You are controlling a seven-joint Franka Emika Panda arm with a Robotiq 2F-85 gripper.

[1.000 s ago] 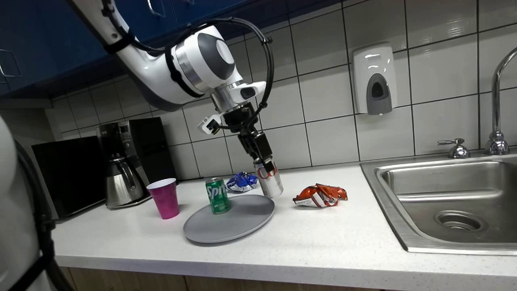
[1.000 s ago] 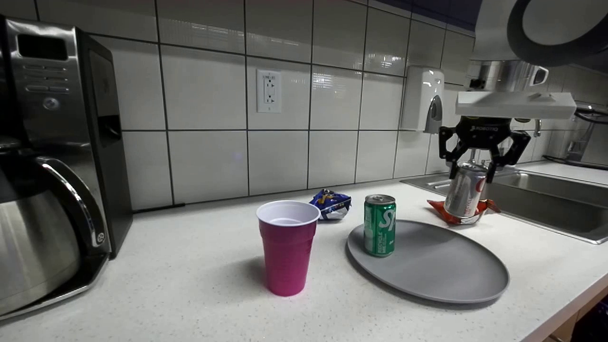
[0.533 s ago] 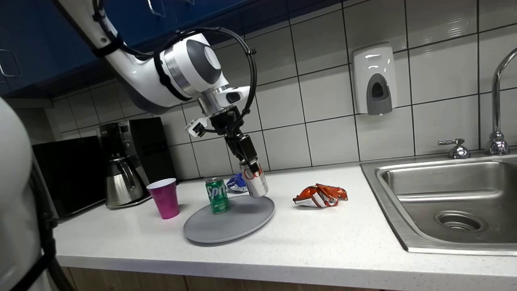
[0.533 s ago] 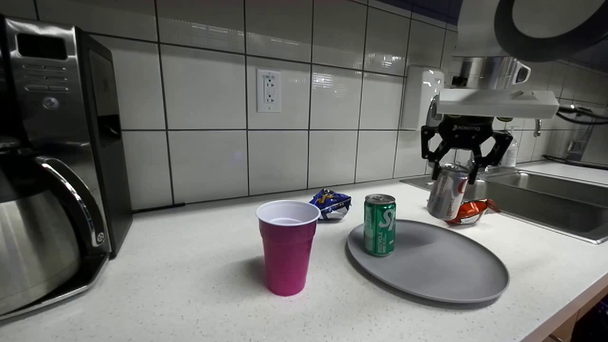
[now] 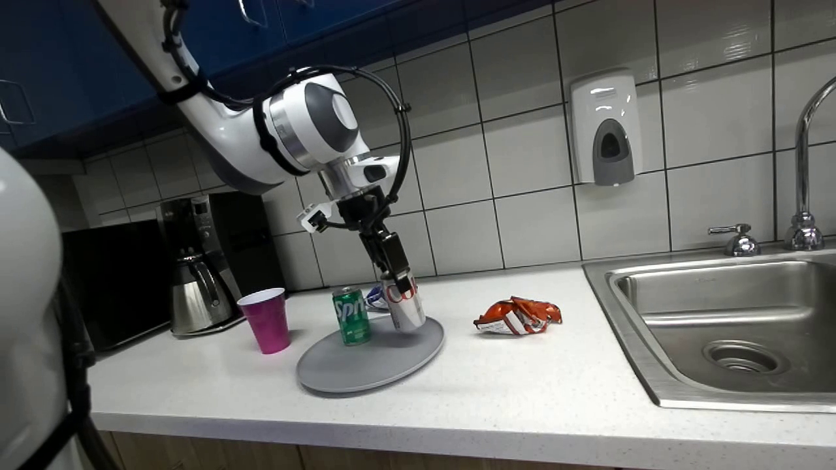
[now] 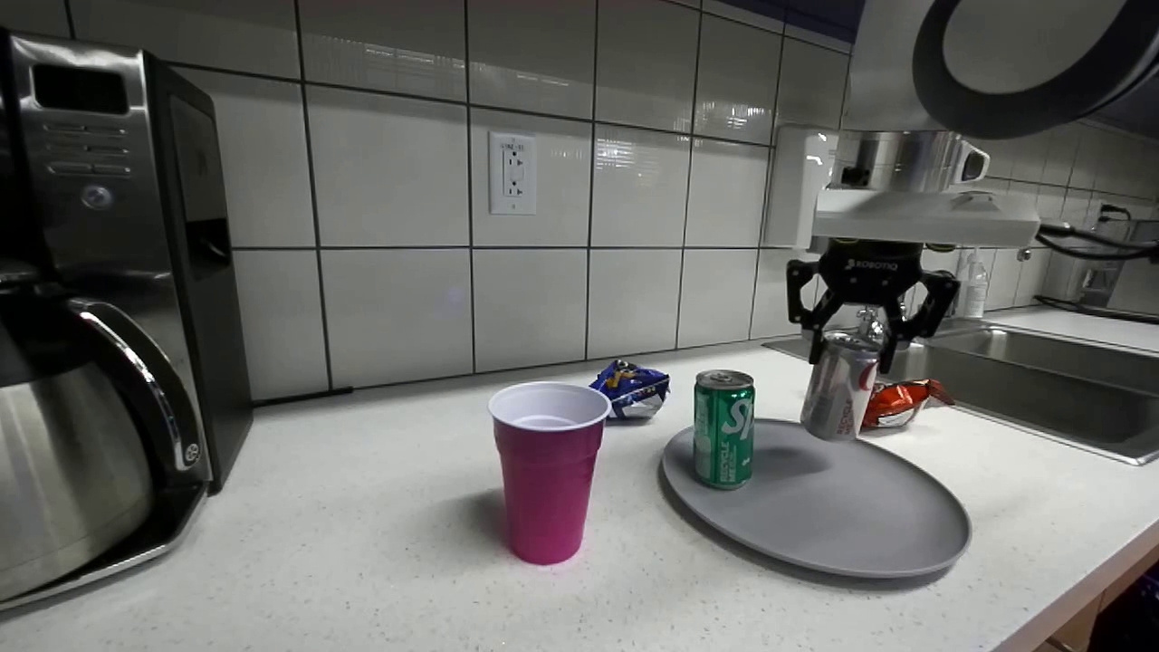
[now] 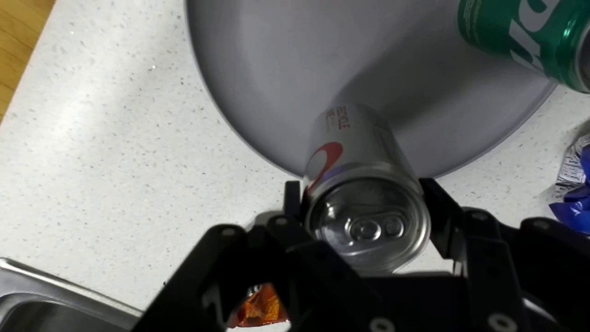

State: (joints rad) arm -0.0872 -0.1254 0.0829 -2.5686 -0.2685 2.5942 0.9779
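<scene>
My gripper (image 6: pixel 851 353) is shut on a silver can with a red mark (image 6: pixel 840 394), held near its top and slightly tilted. In the wrist view the can (image 7: pixel 350 138) sits between both fingers, lid toward the camera. Its lower end is over the rim area of the round grey plate (image 6: pixel 842 525) and casts a shadow on it. It appears a little above the plate; contact is hard to tell. A green Sprite can (image 6: pixel 723 430) stands upright on the plate, apart from the silver can. It also shows in the wrist view (image 7: pixel 530 37).
A pink cup (image 6: pixel 548 489) stands beside the plate. A crumpled blue wrapper (image 6: pixel 634 389) lies near the wall. An orange bag (image 5: pixel 519 316) lies between plate and sink (image 5: pixel 643 372). A coffee maker (image 5: pixel 235 241) stands by the wall; a soap dispenser (image 5: pixel 606 127) hangs there.
The gripper has carried the silver can from over the counter by the plate to over the plate's edge, nearer the green can, then lowered it. The other objects have not moved.
</scene>
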